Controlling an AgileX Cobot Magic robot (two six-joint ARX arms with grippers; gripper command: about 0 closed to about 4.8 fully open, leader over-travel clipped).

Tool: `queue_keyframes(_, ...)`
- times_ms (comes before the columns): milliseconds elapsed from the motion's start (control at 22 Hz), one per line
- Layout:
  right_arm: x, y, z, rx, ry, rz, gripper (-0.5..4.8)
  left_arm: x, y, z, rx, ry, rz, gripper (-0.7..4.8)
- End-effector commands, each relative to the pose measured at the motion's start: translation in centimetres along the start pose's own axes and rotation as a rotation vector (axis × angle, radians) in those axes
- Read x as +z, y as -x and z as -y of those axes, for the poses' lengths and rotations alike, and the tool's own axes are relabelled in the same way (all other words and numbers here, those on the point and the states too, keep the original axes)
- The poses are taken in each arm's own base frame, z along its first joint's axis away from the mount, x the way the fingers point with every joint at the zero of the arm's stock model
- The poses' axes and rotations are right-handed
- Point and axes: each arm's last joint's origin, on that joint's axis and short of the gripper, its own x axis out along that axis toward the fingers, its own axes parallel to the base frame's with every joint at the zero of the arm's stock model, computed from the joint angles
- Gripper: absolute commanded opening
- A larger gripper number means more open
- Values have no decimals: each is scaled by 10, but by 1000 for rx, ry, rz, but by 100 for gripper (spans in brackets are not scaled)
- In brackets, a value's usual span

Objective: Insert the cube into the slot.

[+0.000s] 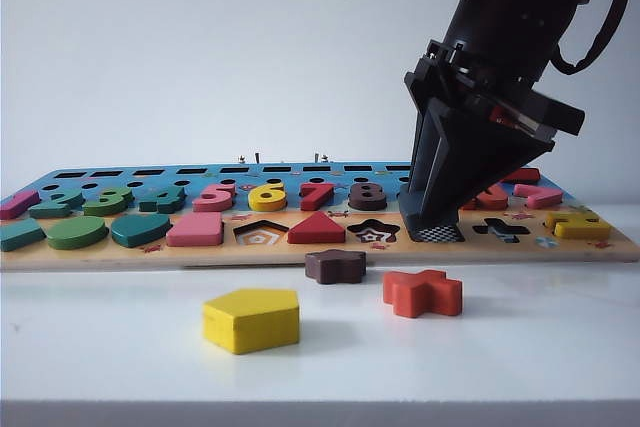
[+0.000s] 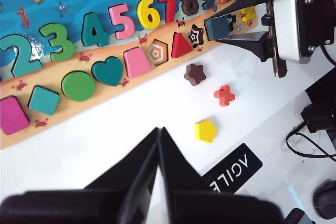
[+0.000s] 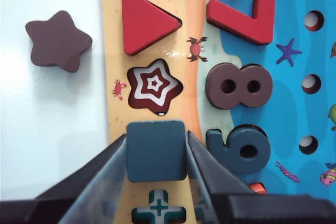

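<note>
Right gripper (image 3: 156, 153) clamping cube (image 3: 156, 149) above slot (image 1: 440, 233)

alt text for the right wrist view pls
The right gripper holds the dark square cube between its fingers above the puzzle board, beside the empty star cutout. A brown star block lies on the white table.
</note>
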Motion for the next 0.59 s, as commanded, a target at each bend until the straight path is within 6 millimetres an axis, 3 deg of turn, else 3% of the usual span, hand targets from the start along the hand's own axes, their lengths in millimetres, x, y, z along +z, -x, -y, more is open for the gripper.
queue_keyframes(46,0,1,2,-7,-6,12,120,2,1,1,-2,-15,16,17)
queue_keyframes(592,-1,1,2,-6,-32,9,120,2,1,1,-2,-15,16,17)
